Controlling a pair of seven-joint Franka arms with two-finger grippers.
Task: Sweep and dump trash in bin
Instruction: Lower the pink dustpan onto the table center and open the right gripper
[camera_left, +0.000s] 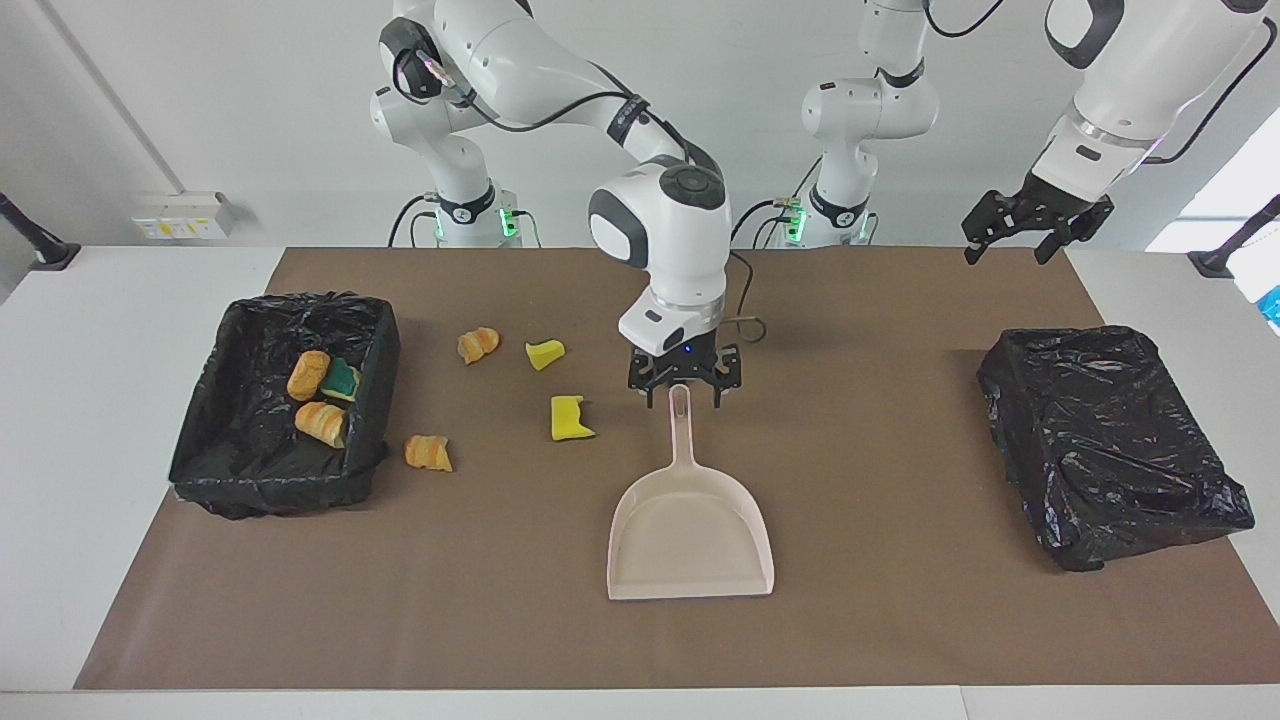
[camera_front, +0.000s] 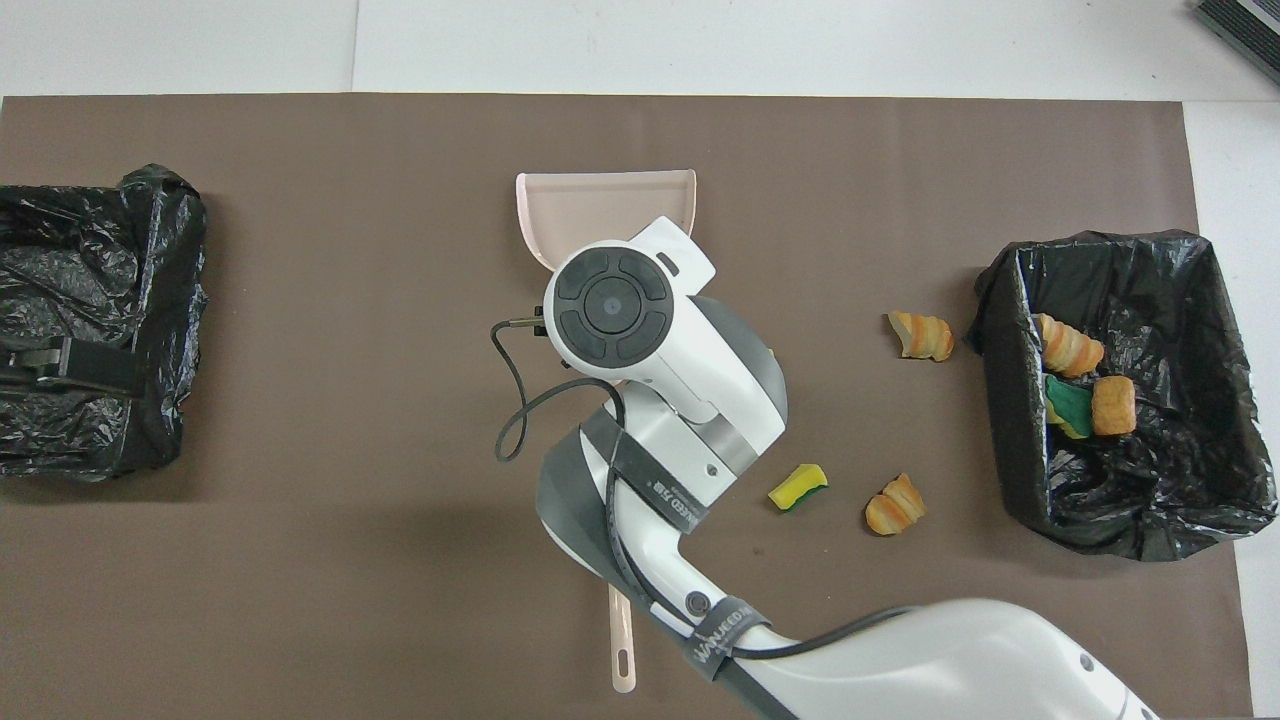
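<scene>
From the facing view, the right hand (camera_left: 683, 392) hangs over the tip of the dustpan's (camera_left: 690, 540) handle with its fingers spread wide on either side of it, gripping nothing; the pan lies flat on the brown mat, mouth turned away from the robots. The left hand (camera_left: 1030, 222) waits in the air above the left arm's end of the bench, spread wide and empty, near the closed black bag (camera_left: 1110, 440). Trash is split: three chunks lie in the open bin (camera_left: 205, 440), while two bread pieces (camera_left: 428, 453) and two yellow sponge pieces (camera_left: 570, 418) lie loose on the mat between bin and dustpan.

From the overhead view, the right arm covers most of the dustpan; only its mouth shows. The brush (camera_front: 622, 650) pokes out from under the arm, nearer the robots.

The risk I see: the pan's mouth points away from the loose chunks, so a sweep could scatter them across the mat rather than into it.
</scene>
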